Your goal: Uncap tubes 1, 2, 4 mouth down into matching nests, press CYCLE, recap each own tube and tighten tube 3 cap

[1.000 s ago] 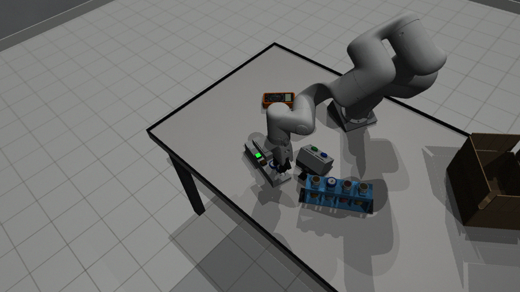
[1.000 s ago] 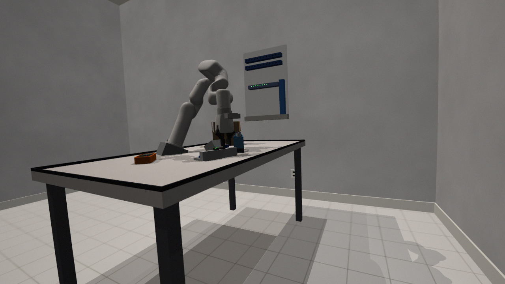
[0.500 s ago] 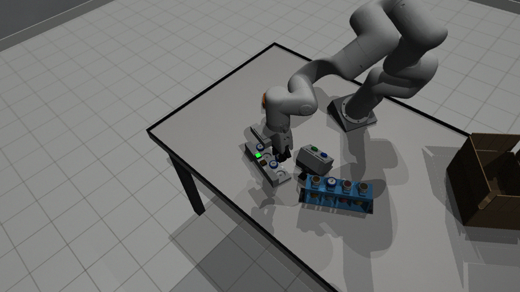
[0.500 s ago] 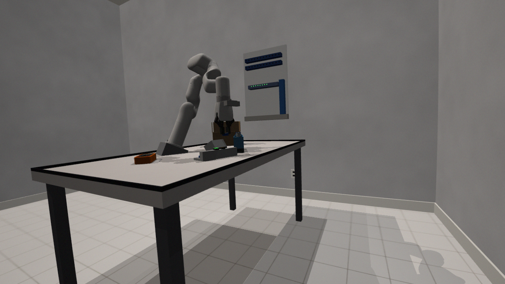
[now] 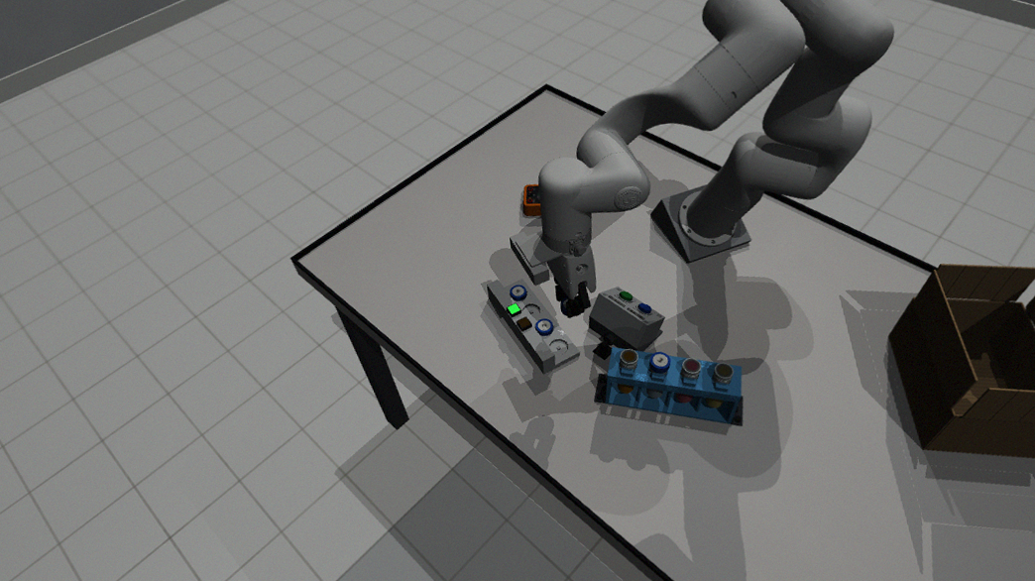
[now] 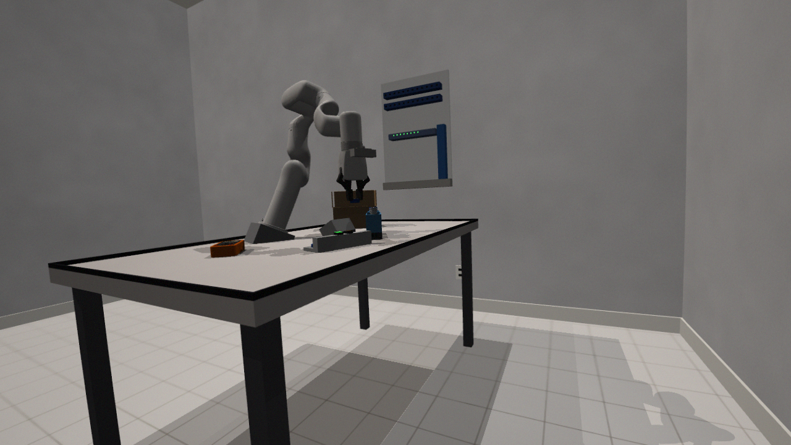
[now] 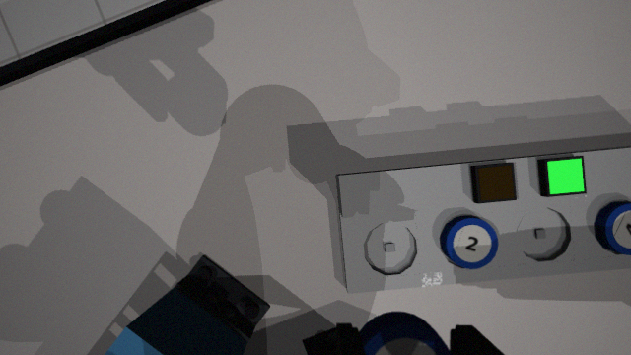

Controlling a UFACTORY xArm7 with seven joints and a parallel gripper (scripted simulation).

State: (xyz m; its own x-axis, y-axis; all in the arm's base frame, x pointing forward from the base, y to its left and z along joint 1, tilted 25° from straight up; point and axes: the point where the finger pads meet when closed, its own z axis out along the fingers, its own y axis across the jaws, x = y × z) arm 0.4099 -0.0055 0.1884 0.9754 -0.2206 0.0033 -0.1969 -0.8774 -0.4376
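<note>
My gripper (image 5: 573, 306) is shut on a blue-rimmed cap (image 7: 401, 340) and hangs above the table between the cap tray (image 5: 532, 323) and the key housing (image 5: 625, 314). In the wrist view nest 1 (image 7: 389, 247) and nest 3 (image 7: 542, 237) are empty. Cap 2 (image 7: 468, 243) sits in its nest, and another cap (image 7: 616, 229) sits at the right edge. The green lamp (image 7: 562, 176) is lit and the amber lamp (image 7: 493, 182) is dark. The blue tube rack (image 5: 666, 385) stands nearer the table's front. One tube (image 5: 658, 364) carries a blue cap and the other three look open.
The housing carries a green key (image 5: 625, 295) and a blue key (image 5: 644, 307). An open cardboard box (image 5: 996, 359) stands at the right. An orange meter (image 5: 530, 199) lies behind the arm. A grey block (image 5: 530, 255) sits on my gripper.
</note>
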